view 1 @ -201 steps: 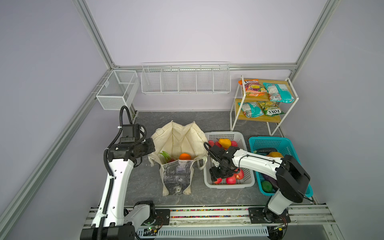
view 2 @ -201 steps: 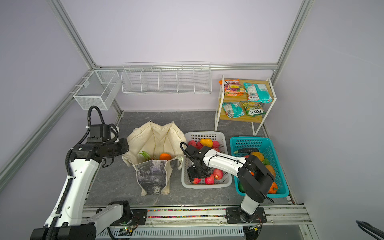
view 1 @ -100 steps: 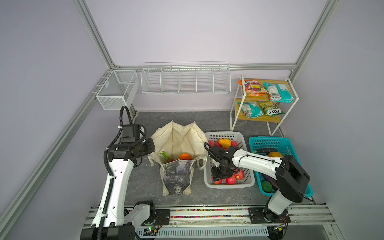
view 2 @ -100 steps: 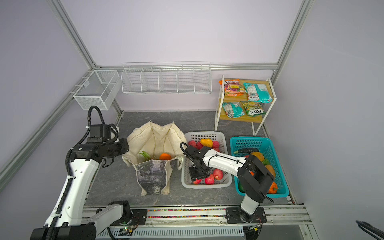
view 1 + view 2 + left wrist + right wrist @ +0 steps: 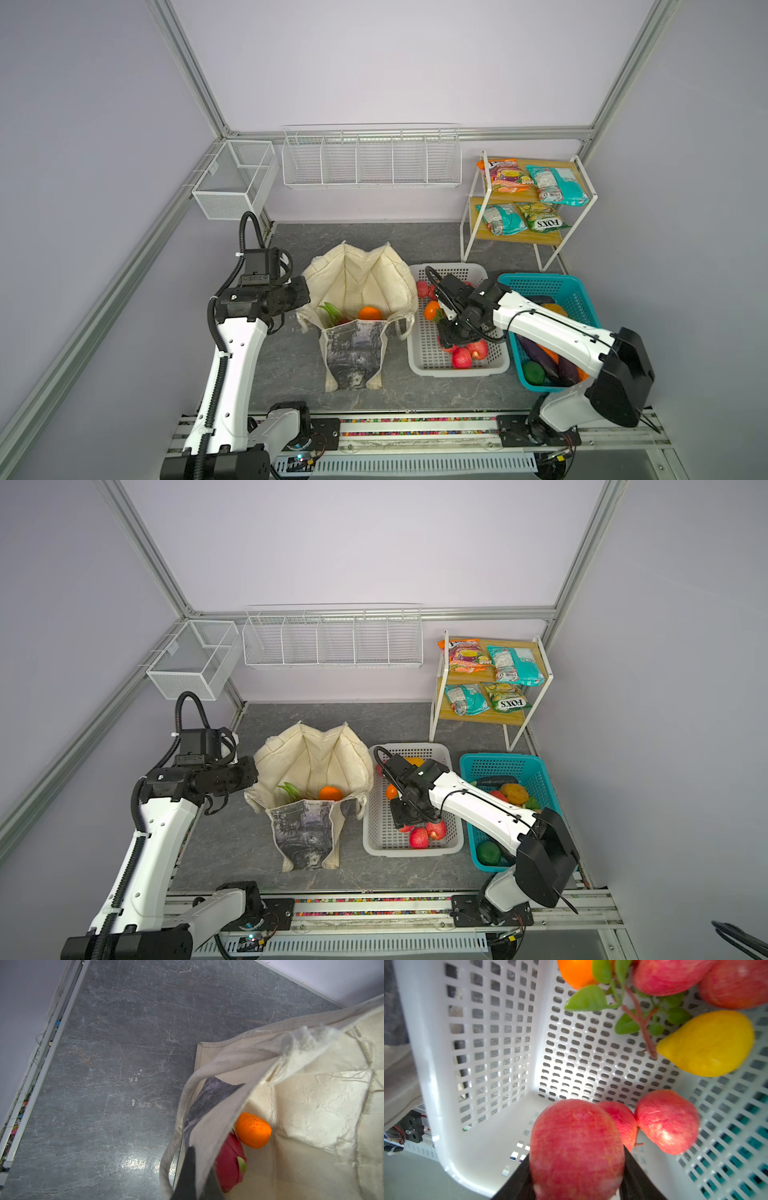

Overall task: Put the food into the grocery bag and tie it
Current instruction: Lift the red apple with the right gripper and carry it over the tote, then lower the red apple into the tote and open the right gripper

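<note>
On a grey stone-look tabletop, the rim of the cream canvas bag is pinched tight in the left claw, and its mouth is held open over an orange and a dragon fruit already inside. To the right, in the white basket, a red apple is clamped between the dark fingers of the right claw, with two more apples lying just beside it. The toy apple is judged light, stiff and fairly smooth, best taken across its widest part, as here. The bag is judged soft and likely to sag if released. The basket wall stands between apple and bag and would have to be cleared by a lift; open room is seen above both. Further right, a teal basket of vegetables and a shelf of snack packets are seen untouched.
</note>
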You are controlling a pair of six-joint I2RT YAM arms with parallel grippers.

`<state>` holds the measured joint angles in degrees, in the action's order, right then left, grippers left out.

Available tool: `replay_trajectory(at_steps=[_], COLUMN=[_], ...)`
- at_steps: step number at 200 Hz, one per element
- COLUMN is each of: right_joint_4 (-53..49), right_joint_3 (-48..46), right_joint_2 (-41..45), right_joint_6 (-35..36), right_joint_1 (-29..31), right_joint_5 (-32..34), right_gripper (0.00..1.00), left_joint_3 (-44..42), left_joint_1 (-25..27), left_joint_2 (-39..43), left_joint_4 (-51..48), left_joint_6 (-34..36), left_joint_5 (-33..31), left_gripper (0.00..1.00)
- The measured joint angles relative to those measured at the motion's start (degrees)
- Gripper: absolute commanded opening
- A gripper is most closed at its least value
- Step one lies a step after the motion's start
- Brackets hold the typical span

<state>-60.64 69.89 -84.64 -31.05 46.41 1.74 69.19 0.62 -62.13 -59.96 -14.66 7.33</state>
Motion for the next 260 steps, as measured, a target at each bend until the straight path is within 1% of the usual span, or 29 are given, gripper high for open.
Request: replay_trajectory(at_steps=[18,47,75,106,126,139,164,179,199,219,239,260], right_joint_4=[-2.86,-7.48,-10.34,-9.4,-8.09,-7.26,-7.13,-7.13,-7.37,-8.26,-9.14,-9.42], right_joint_3=[2.4,9.81,21.59,34.88,44.15,50.49,63.45,68.43,69.83,69.83,69.83,69.79], right_joint_2=[2.23,4.57,4.2,1.09,-4.24,-9.4,-22.67,-30.14,-37.29,-41.81,-43.91,-44.22], right_joint_6=[0.66,2.05,4.2,6.08,6.8,7.54,9.16,9.88,10.32,11.06,11.82,12.24], right_joint_1=[-1.49,-3.1,-3.3,-1.99,1.27,3.91,8.68,10.58,12.0,12.22,12.13,12.13], right_joint_5=[1.6,4.33,5.07,3.63,2.4,1.75,0.35,-0.79,-2.75,-3.72,-4.02,-4.28], right_gripper=[0.52,0.52,0.5,0.49,0.49,0.5,0.5,0.5,0.5,0.5,0.5,0.5], left_joint_3=[0.0,0.0,0.0,0.0,0.0,0.0,0.04,0.13,0.33,0.33,0.35,0.35], left_joint_1=[0.0,0.0,0.0,0.0,0.0,0.0,0.0,0.0,0.0,0.0,0.0,0.0], left_joint_2=[0.0,-0.02,-0.02,-0.07,-0.17,-0.2,-0.35,-0.39,-0.39,-0.39,-0.39,-0.37], left_joint_4=[0.04,0.07,0.09,0.11,0.11,0.11,0.09,0.07,-0.04,-0.11,-0.11,-0.11], left_joint_6=[0.0,0.0,0.0,0.0,0.0,0.0,0.0,0.0,0.0,0.0,0.0,0.0], left_joint_5=[0.0,0.02,0.04,0.04,0.07,0.09,0.15,0.17,0.2,0.2,0.22,0.24], left_gripper=[0.0,0.0,0.0,0.0,0.0,0.0,0.0,0.0,0.0,0.0,0.0,0.0])
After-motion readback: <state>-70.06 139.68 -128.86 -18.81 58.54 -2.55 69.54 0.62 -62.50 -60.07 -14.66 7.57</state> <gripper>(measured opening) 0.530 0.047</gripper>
